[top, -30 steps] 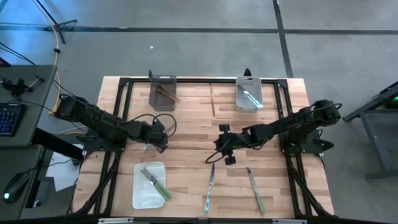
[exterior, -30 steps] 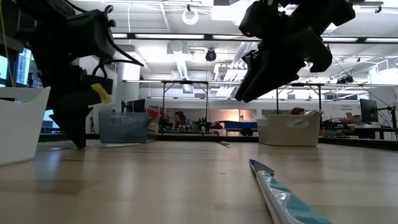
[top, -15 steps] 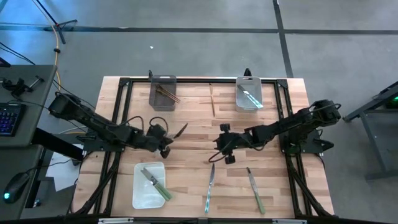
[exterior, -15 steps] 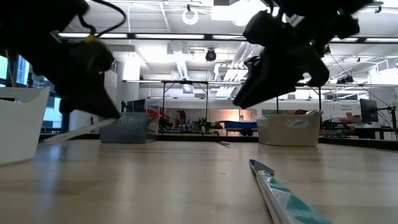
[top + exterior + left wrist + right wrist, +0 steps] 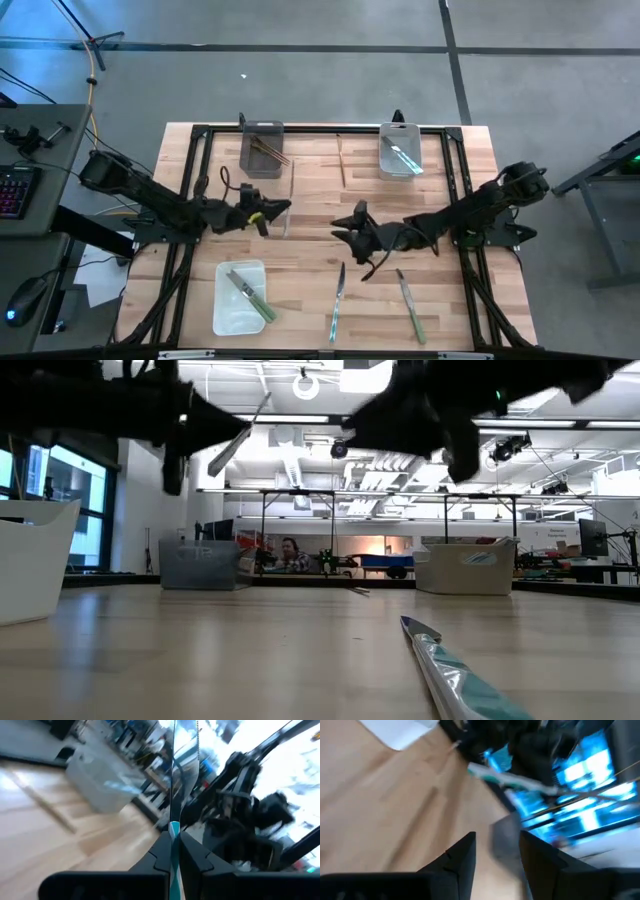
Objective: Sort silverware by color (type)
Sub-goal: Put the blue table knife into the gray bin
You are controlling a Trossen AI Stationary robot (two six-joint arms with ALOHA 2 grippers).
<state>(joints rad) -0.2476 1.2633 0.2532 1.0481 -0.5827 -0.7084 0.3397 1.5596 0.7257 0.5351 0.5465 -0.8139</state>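
Wooden table (image 5: 310, 250) with black framing, three bins on it, open lab space behind. Sorting looks roughly half done, I'd say.

Already binned: brown sticks (image 5: 270, 150) in the dark bin (image 5: 262, 163) at the far side, a couple of pale-teal pieces (image 5: 403, 155) in the clear bin (image 5: 400, 165) next to it, and green-handled knives (image 5: 248, 293) in the white bin (image 5: 238, 310) at the near edge.

Left to do: a loose brown stick (image 5: 341, 160) lying between the two far bins, plus a teal knife (image 5: 338, 300) and a green-handled knife (image 5: 409, 303) on the near part of the table.

Left gripper (image 5: 268, 212) is mid-table, pinched tight on a silvery teal utensil (image 5: 173, 780) by its handle, blade sticking out ahead, lifted clear of the wood. Probably headed for the clear bin.

Right gripper (image 5: 496, 851) has its fingers apart with nothing in them, hovering just beyond the two near-edge knives.
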